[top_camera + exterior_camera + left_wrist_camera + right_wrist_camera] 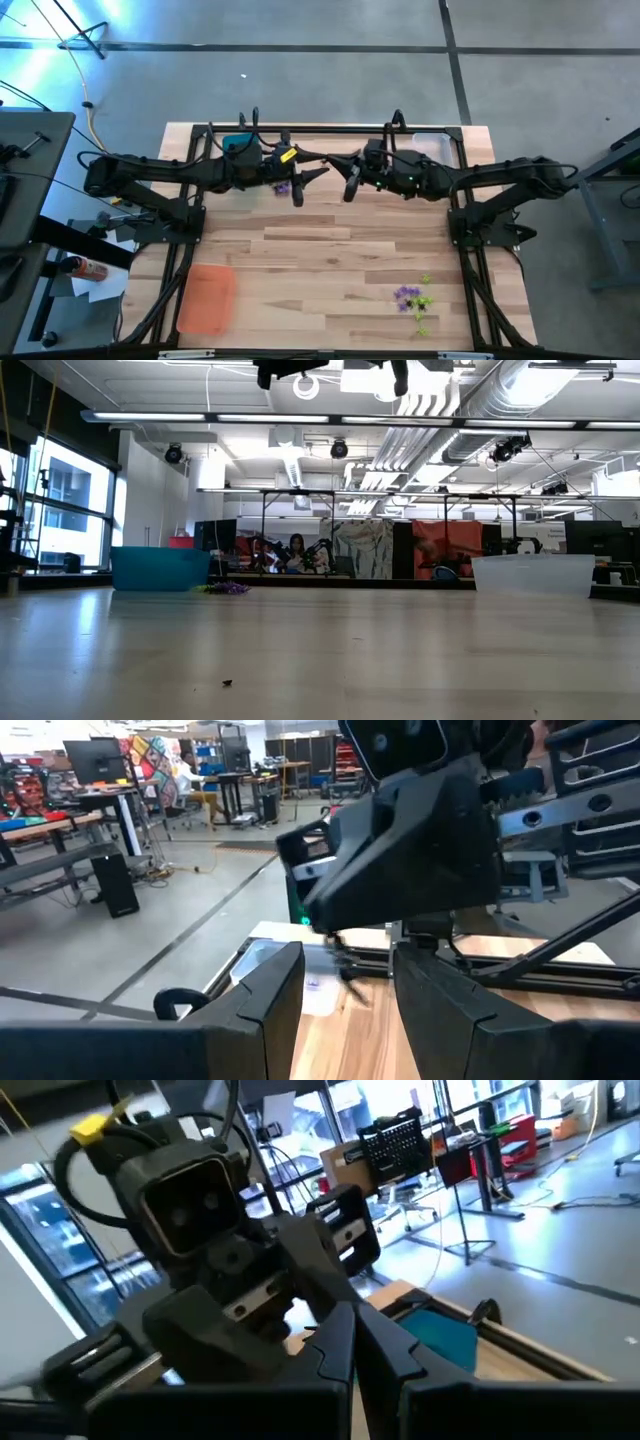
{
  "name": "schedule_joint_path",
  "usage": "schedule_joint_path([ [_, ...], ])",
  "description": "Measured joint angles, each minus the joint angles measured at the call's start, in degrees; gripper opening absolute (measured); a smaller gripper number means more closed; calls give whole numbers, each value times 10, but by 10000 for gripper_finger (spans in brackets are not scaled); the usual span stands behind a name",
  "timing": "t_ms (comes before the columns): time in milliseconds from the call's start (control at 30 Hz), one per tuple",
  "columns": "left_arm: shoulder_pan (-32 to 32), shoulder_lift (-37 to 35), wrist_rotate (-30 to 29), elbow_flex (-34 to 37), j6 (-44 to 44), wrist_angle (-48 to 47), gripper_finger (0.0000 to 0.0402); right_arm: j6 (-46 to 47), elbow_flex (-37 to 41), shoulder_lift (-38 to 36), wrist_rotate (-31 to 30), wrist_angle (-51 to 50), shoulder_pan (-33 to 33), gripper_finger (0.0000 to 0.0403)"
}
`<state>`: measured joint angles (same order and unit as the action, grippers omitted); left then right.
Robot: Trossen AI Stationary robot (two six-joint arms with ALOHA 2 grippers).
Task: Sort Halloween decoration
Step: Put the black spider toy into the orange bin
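Both arms hang high over the far middle of the table, their grippers facing each other tip to tip. My left gripper (312, 180) (345, 1010) is open with nothing between its fingers. My right gripper (345, 178) (355, 1342) is shut, and it holds a small, thin dark piece. Halloween decoration lies in two places: a purple and lime cluster (413, 298) at the near right, and a few purple pieces (283, 187) (225, 588) on the wood beside the teal tray (238, 146). One tiny dark piece (227, 683) lies alone on the wood.
A clear tray (432, 146) (533, 574) stands at the far right and an orange tray (207, 297) at the near left. The arms' black frames run along the table's left, right and far edges. Bare wood lies across the middle.
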<state>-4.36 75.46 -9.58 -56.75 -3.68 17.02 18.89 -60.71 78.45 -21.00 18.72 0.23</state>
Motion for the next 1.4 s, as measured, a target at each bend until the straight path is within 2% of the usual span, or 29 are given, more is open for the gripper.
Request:
schedule_joint_path([
  [267, 3, -4, 2, 0, -29, -3, 134, -10, -11, 4, 0, -10, -4, 0],
  [367, 3, -4, 1, 0, -47, -4, 108, -10, -11, 4, 1, -11, -4, 0],
  [567, 1, -4, -4, 0, -58, -4, 11, -10, -11, 4, 0, -17, -3, 0],
  [800, -3, -4, -2, 0, -41, -7, 4, -13, -11, 3, -2, -18, -5, 6],
  [933, -7, -13, 0, 0, -55, -47, 3, 3, -11, -15, -3, -42, -16, 54],
  [1000, -10, -27, -6, 0, -59, -87, 3, 6, -11, -35, -9, -75, -24, 93],
  [1100, -15, -63, -10, 0, -55, -162, 2, 2, -11, -65, -50, -144, -30, 157],
  [1167, -15, -91, 1, 0, -27, -226, 1, 1, -11, -89, -68, -187, -36, 193],
  [1267, 3, -134, 59, 0, 37, -332, 1, 4, -11, -117, -73, -245, -47, 232],
  [1333, 34, -159, 97, 0, 79, -418, 1, 7, -11, -129, -73, -268, -52, 244],
  [1400, 89, -171, 111, 0, 139, -502, 1, 6, -11, -137, -73, -287, -56, 248],
])
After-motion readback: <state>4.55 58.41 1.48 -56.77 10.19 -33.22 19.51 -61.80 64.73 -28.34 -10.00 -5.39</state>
